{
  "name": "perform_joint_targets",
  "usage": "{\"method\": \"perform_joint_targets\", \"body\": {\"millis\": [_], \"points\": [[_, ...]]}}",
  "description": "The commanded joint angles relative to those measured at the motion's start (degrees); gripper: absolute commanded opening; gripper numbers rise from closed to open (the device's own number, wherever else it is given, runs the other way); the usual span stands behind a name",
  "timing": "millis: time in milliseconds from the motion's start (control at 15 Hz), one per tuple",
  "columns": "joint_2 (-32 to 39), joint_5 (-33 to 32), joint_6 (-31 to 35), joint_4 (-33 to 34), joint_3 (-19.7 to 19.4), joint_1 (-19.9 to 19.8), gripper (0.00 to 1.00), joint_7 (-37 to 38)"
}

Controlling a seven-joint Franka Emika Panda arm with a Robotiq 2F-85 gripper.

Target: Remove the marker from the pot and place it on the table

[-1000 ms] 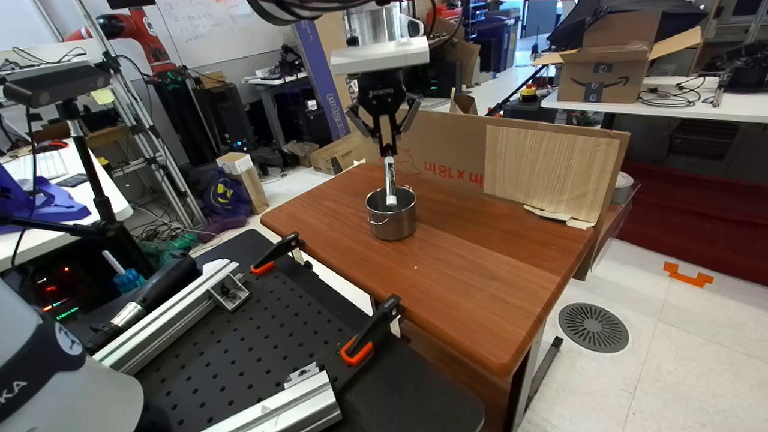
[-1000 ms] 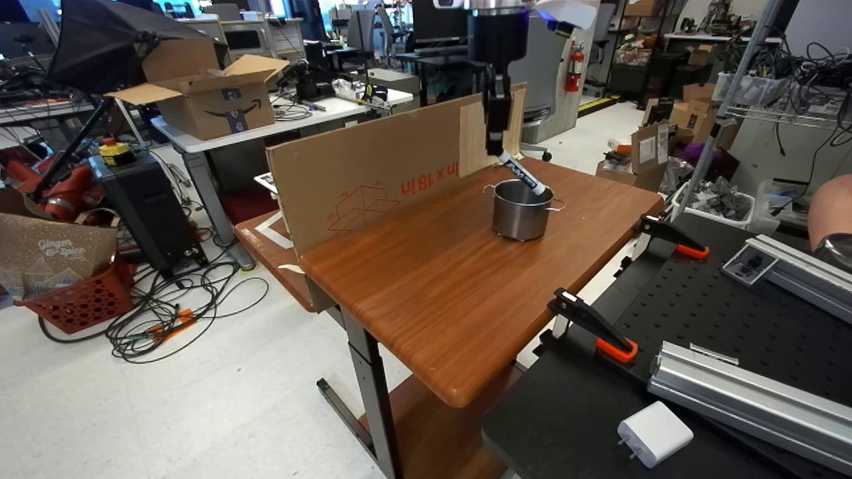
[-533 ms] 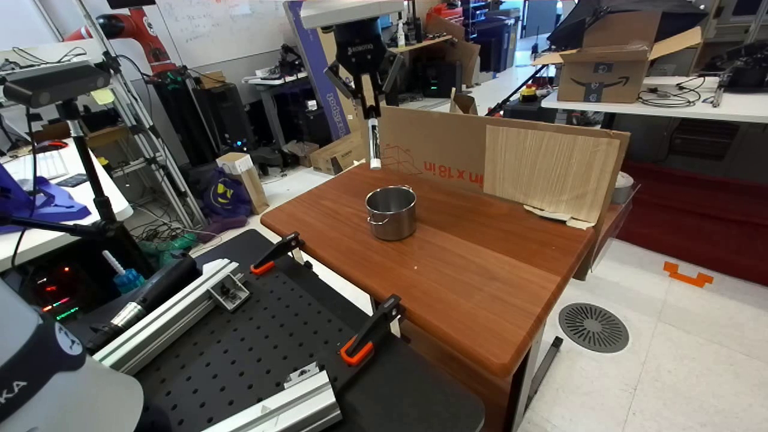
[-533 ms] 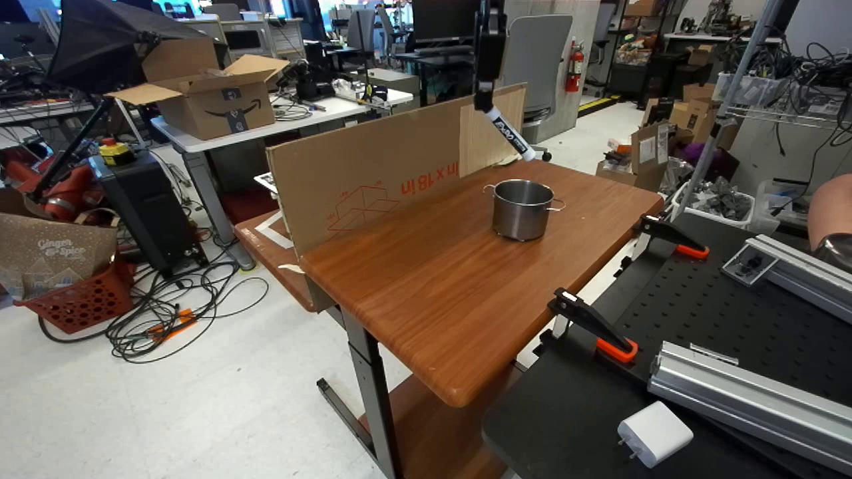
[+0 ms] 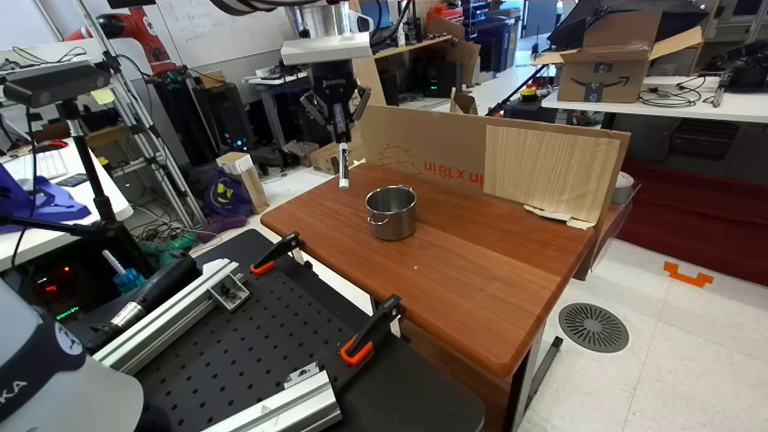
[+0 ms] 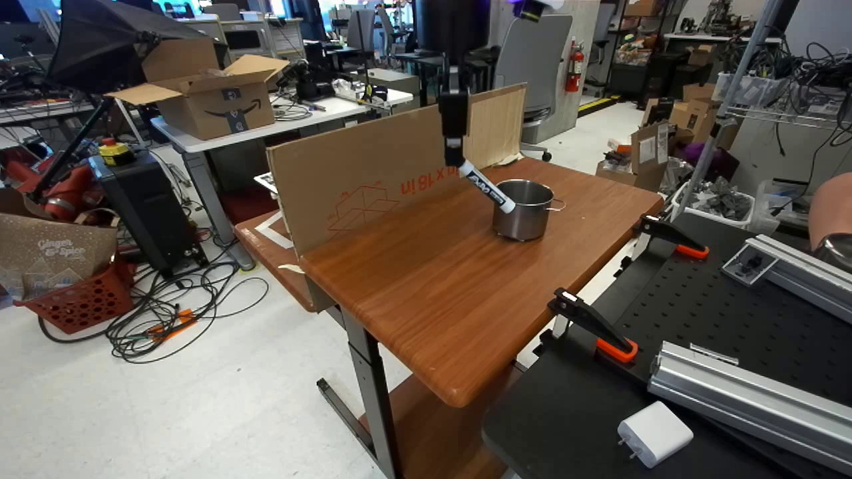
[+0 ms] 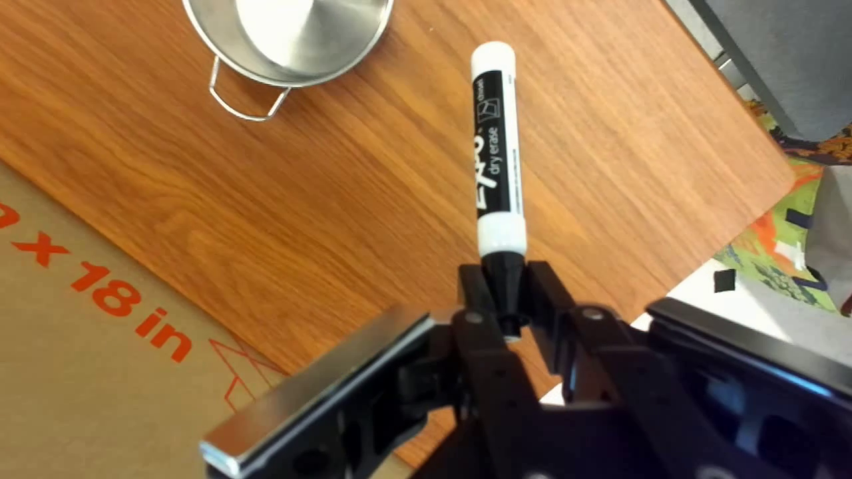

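Your Robotiq gripper (image 7: 504, 283) pinches the black end of the Expo dry-erase marker (image 7: 494, 146), as the wrist view shows, and the white barrel end reaches out over the wooden table (image 7: 373, 199). Toward the upper left of that view sits the shiny metal pot (image 7: 346, 40), apart from the marker, so judge the lifting-out finished and the placing in hand.

In an exterior view, where a black-and-orange clamp (image 5: 377, 324) sits at the edge of the black pegboard (image 5: 270, 336), your marker hangs above the wood, near the pot and nearly upright. Descend slowly: the white end will likely touch first, so tip the wrist to lay the barrel down before you release, as a round barrel may roll.

In an exterior view, the cardboard panel (image 6: 306, 186) stands along the table's back, and the marker slants; its crossing of the pot is probably only line of sight. Your best room seems to be between the pot and the table's near short end; stay inside the rounded corner and off the panel.
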Motion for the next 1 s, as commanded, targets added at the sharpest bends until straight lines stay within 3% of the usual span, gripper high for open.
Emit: {"method": "perform_joint_targets", "body": {"millis": [0, 933], "points": [[6.22, -0.47, -2.02, 5.34, 0.54, 0.16, 0.05, 1.7], [24.41, -7.47, -4.4, 19.58, -0.77, 3.98, 0.05, 10.57]]}}
